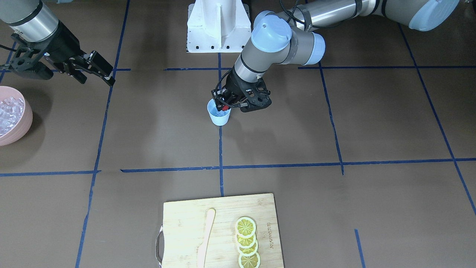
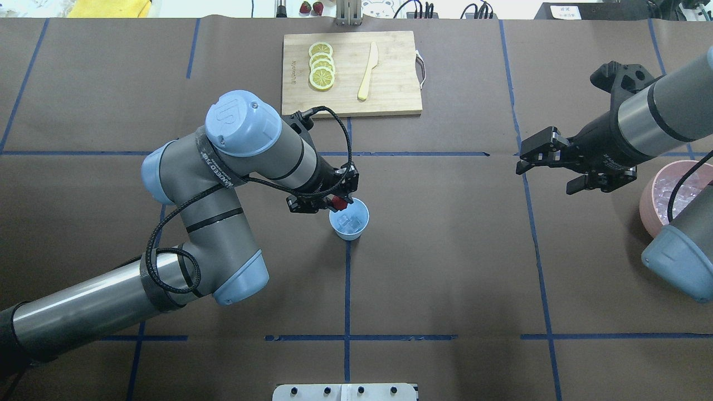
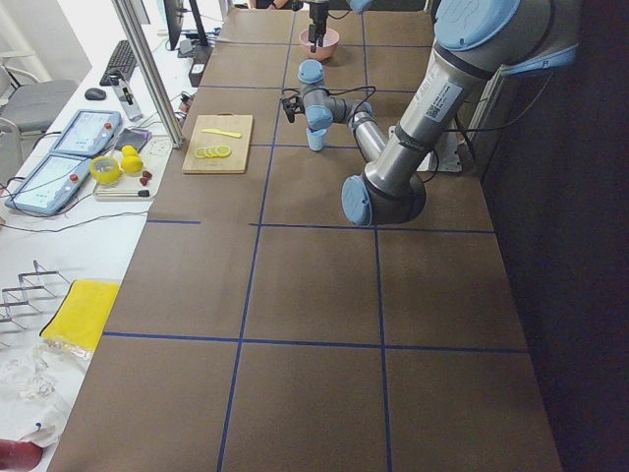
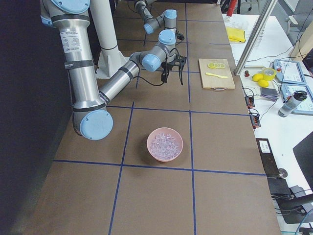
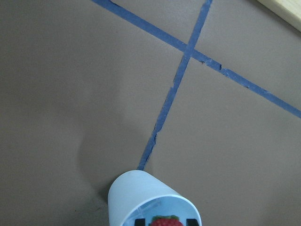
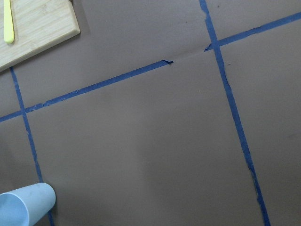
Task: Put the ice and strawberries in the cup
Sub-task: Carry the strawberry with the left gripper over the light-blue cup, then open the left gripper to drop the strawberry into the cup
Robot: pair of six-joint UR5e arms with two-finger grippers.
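Observation:
The light-blue cup [image 2: 349, 220] stands at the table's middle on a blue tape line; it also shows in the front view [image 1: 218, 114], the left wrist view [image 5: 141, 195] and the right wrist view [image 6: 26, 207]. Ice cubes [image 2: 351, 223] glint inside it. My left gripper [image 2: 338, 203] is shut on the red strawberry [image 2: 338, 204] just over the cup's rim; the berry also shows in the front view [image 1: 225, 107] and between the fingertips in the left wrist view [image 5: 163, 221]. My right gripper [image 2: 543, 161] is open and empty, well to the cup's right.
A pink bowl [image 2: 649, 195] of ice [image 1: 8, 111] sits at the table's right end under my right arm. A wooden cutting board [image 2: 390, 94] with lemon slices [image 2: 321, 65] and a yellow knife [image 2: 368, 71] lies at the far edge.

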